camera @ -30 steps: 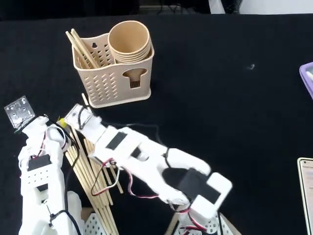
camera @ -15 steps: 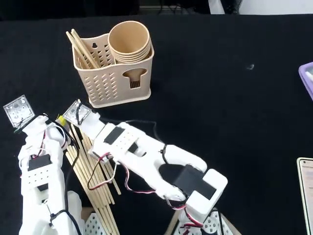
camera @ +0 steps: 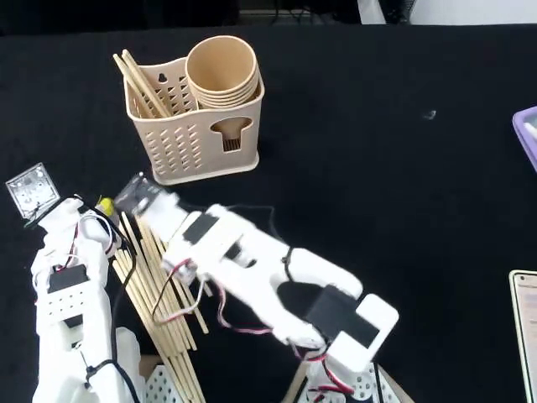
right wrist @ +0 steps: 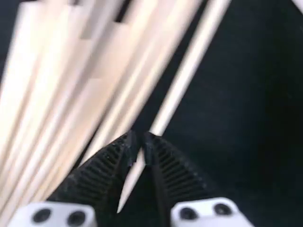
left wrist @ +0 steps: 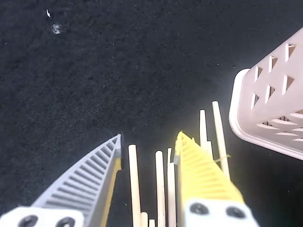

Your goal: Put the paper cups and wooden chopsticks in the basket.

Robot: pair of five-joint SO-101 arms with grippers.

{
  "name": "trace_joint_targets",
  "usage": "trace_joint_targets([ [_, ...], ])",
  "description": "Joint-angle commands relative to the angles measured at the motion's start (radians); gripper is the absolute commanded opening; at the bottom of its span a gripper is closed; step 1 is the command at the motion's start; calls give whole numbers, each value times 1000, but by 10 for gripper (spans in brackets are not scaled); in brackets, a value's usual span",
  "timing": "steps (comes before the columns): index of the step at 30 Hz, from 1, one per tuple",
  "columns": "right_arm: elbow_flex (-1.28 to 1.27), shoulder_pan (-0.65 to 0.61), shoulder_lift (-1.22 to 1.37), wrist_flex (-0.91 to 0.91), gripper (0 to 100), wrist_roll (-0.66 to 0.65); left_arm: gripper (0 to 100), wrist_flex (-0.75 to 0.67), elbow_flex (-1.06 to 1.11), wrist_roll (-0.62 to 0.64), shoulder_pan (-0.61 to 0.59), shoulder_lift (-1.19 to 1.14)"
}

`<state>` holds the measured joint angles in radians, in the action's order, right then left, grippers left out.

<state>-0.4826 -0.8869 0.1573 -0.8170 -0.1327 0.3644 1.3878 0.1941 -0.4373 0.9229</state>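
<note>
A beige basket (camera: 195, 134) stands at the back left, holding stacked paper cups (camera: 222, 71) and a few wooden chopsticks (camera: 143, 84). Several more chopsticks (camera: 159, 290) lie in a pile on the black table near the front left. My right gripper (right wrist: 138, 142) is low over this pile, its black fingers shut close to one chopstick (right wrist: 184, 80). My left gripper (left wrist: 148, 137) stands open at the far end of the pile, with chopstick tips (left wrist: 134, 179) between its grey and yellow fingers. The basket's corner (left wrist: 270, 109) is close beside it.
The right arm (camera: 252, 269) reaches diagonally across the front of the table, over the pile. The left arm (camera: 67, 302) stands at the front left. A purple object (camera: 527, 130) and a white card (camera: 527, 319) sit at the right edge.
The right arm's wrist has shifted slightly over the chopstick pile, first left, then back to the right. The left arm and basket have stayed put.
</note>
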Motion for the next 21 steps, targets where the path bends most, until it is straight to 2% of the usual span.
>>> trace_joint_targets([
  [1,30,-78,-25,55,191,9,187,-14,-5,11,-5,11],
  [3,31,-81,7,83,206,9,187,-14,-5,11,-5,11],
  [6,36,-78,61,115,171,5,187,-14,-5,11,-5,11],
  [10,90,-77,84,66,126,3,187,-14,-5,11,-5,12],
  [15,84,-68,84,54,7,2,187,-14,-5,11,-5,12],
  [21,88,3,51,-3,11,0,187,-14,-5,11,-5,12],
])
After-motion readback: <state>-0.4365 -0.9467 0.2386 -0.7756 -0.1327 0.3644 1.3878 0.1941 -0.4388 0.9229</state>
